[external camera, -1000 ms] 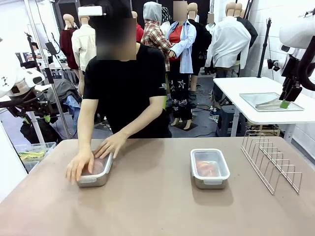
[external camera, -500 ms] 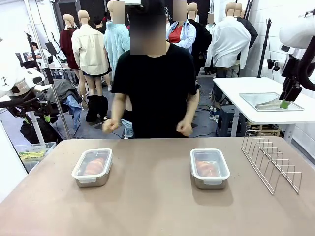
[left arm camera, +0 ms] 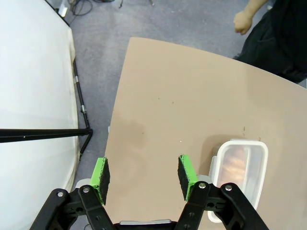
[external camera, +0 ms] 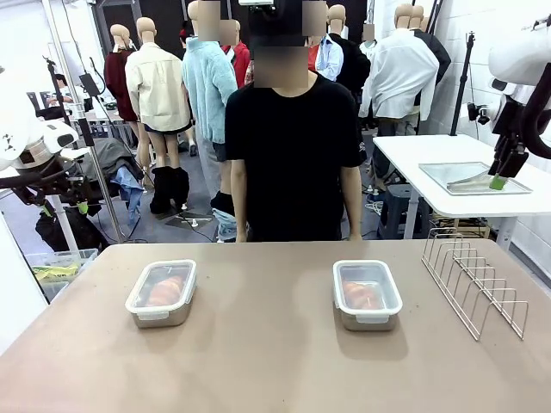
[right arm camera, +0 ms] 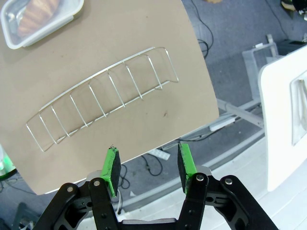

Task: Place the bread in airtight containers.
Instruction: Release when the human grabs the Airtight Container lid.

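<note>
Two lidded tins (external camera: 162, 294) (external camera: 368, 294) with bread (external camera: 165, 290) sit well apart on the counter (external camera: 275, 361), with bare room between; both grippers (left arm camera: 143, 175) (right arm camera: 147, 164) hang past its edges, jaws apart, empty

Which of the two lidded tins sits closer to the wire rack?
The right-hand tin, nearer the wire rack; the other tin sits far across the table's left side.
</note>
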`<state>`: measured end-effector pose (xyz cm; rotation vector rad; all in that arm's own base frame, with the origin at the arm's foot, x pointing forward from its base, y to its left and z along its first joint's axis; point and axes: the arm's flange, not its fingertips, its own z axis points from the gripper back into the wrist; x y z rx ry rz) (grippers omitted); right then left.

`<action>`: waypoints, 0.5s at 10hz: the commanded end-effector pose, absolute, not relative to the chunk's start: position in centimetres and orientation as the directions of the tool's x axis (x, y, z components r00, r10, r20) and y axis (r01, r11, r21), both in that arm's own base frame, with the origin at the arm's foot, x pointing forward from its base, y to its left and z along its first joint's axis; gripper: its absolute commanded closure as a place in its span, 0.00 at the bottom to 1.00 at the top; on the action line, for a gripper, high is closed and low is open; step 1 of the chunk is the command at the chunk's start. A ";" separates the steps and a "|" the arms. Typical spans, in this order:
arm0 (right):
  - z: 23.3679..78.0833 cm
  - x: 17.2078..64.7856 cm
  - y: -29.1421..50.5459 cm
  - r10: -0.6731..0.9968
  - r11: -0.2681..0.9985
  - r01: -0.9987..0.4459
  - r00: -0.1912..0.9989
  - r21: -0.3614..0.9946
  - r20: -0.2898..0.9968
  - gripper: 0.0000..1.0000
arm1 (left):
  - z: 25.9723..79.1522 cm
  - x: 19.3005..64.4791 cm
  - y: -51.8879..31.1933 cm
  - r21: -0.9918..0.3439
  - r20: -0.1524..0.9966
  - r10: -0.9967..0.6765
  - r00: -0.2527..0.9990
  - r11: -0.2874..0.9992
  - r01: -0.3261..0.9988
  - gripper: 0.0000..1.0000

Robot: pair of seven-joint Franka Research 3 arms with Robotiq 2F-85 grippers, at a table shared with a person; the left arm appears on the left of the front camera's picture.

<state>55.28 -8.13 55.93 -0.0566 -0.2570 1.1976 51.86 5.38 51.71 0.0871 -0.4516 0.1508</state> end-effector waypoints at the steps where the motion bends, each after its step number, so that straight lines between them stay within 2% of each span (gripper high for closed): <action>1: 56.1 55.6 -7.9 0.918 0.384 -0.908 0.357 -0.169 0.171 0.39 | 51.9 51.8 5.4 0.051 0.444 0.126 0.887 0.985 -0.166 0.25; 5: 56.1 55.6 -7.9 0.918 0.384 -0.908 0.357 -0.169 0.171 0.39 | 51.9 51.8 5.4 0.051 0.444 0.126 0.887 0.985 -0.166 0.25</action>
